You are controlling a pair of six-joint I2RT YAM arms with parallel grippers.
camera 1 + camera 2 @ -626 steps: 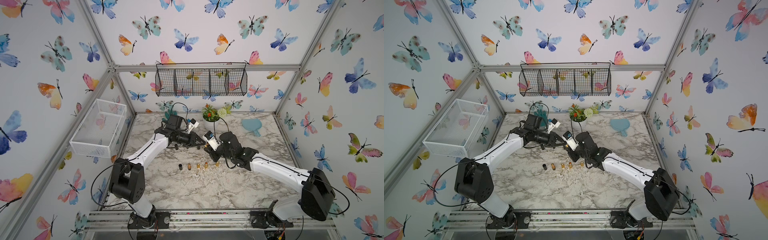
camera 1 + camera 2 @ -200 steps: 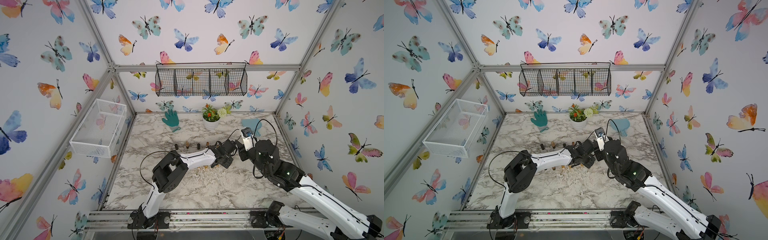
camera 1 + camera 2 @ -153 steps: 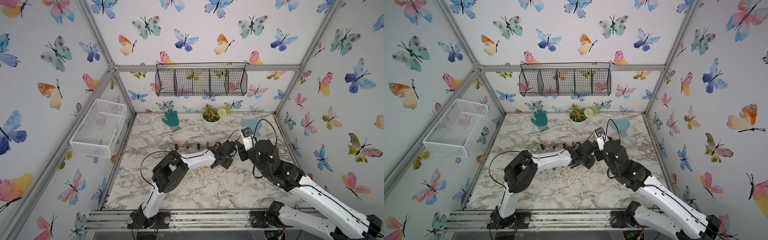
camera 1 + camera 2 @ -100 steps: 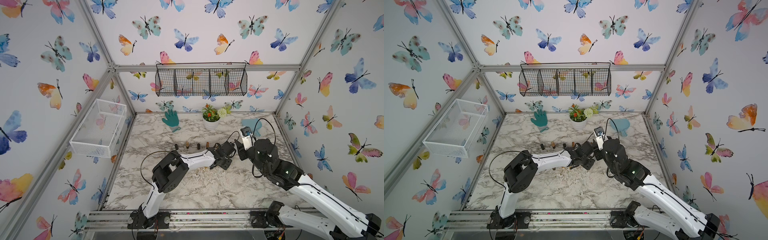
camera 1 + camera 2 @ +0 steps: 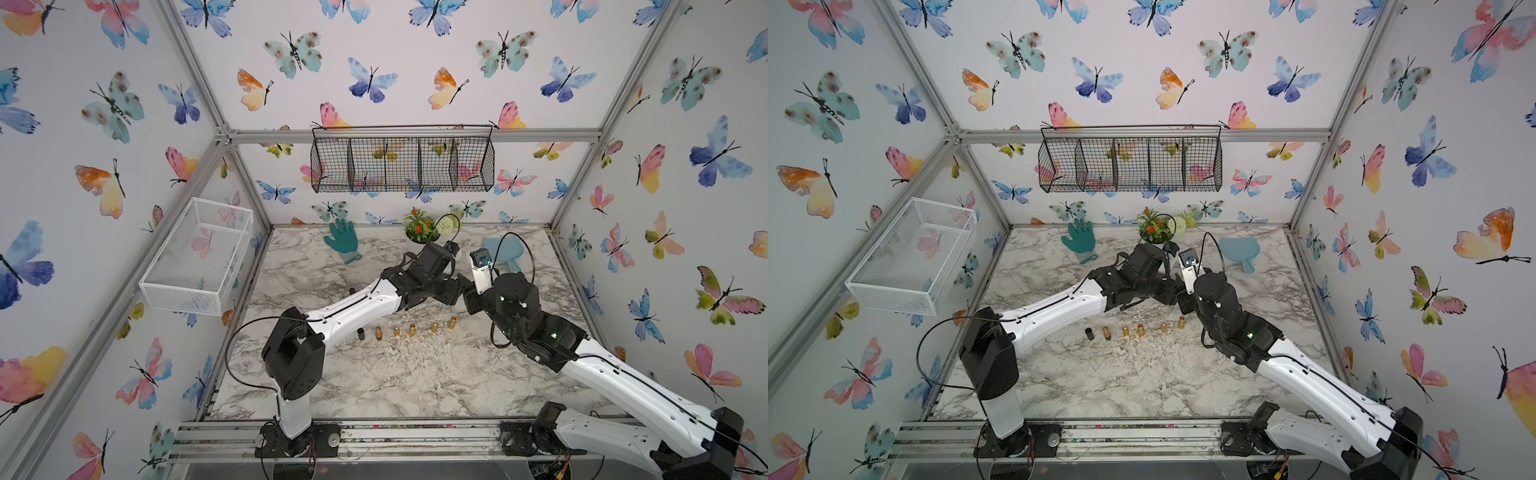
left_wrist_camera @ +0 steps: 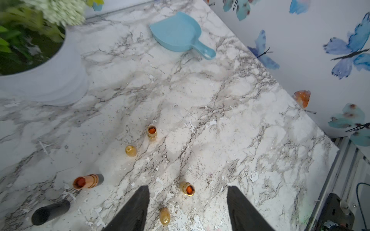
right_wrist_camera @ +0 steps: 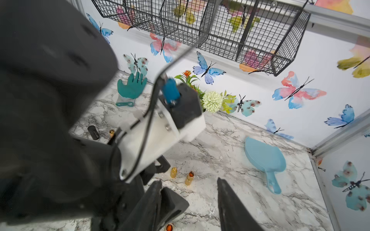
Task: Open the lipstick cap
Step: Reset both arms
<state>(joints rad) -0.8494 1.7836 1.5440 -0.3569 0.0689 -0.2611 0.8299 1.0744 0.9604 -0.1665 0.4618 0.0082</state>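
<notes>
Left gripper hangs with jaws spread wide and nothing in them. Seen between them, down on the marble table, an uncapped lipstick stands upright, long axis vertical, orange tip pointing up. Right gripper sits close by, jaws partly apart, empty too. A black cap stands well off to one side.
</notes>
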